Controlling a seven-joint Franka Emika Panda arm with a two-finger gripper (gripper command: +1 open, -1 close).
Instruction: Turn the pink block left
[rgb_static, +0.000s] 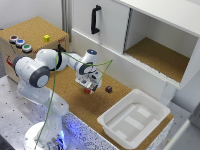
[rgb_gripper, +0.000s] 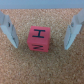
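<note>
1. A white bin (rgb_static: 134, 119) sits at the lower right of the exterior view.
2. A dark cube (rgb_static: 108, 89) lies on the cork top (rgb_static: 75, 100), mid-frame.
3. A yellow cube (rgb_static: 46, 38) rests on a cork-topped box (rgb_static: 30, 32), upper left.
4. Three buttons (rgb_static: 20, 43) line that box's near edge.
5. A white cabinet (rgb_static: 150, 35) with a black handle (rgb_static: 95, 20) fills the upper right.

Pink block (rgb_gripper: 39, 39): "H" on top, "Z" on side.

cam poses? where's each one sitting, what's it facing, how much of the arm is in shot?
Exterior view: high, off the arm, angled down at the cork table; whole arm and gripper show.
Wrist view: on the wrist, looking down between both fingers at the pink block.
Shared: the pink block, gripper and cork.
</note>
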